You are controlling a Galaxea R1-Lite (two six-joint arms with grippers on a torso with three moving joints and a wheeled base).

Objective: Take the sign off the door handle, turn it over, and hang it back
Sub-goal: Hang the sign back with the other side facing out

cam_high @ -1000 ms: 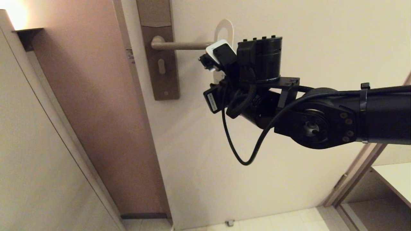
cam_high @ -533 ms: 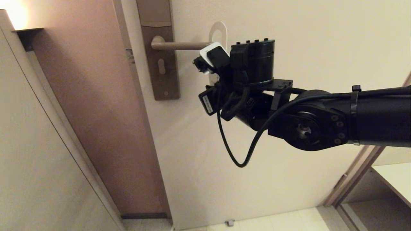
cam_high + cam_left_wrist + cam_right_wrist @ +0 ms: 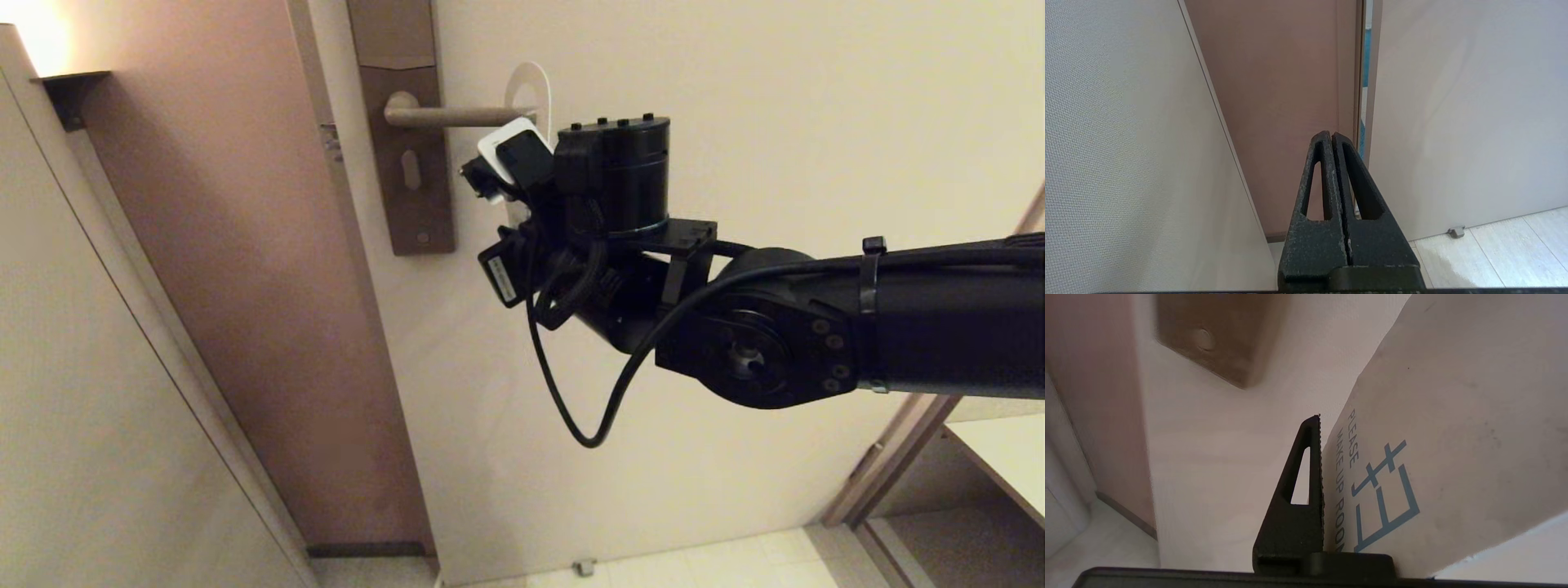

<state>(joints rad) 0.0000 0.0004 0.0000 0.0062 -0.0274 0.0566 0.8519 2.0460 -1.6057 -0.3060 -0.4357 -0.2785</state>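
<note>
Right claw [image 3: 1319, 465] is clamped on the sign [image 3: 1437, 428], gripping the card's lower body; one serrated finger [image 3: 1298, 498] lies flat against the white face, the other is hidden behind the card.

Change over the last second, head view: arm and sign have slid toward 9 o'clock along the door handle [image 3: 457, 117]. Earlier the oval hole sat off the lever's free tip; now the loop of the sign [image 3: 531, 82] encircles the lever just inside the tip. Judgement: this is the re-hang step, with the card threaded on but not yet released. The white face is toward the wrist camera, which suggests the turn-over is already done.

Legible text, right wrist view: "PLEASE MAKE UP ROOM" in teal, running along the card edge, with large teal Chinese characters beside it, only partly in view. No brand visible. A small label on the wrist housing is too small to read.

Lock plate [image 3: 412, 163] stands at 9 o'clock of the sign.

Left claw [image 3: 1333, 136] is closed on nothing and parked low, facing the door frame.
</note>
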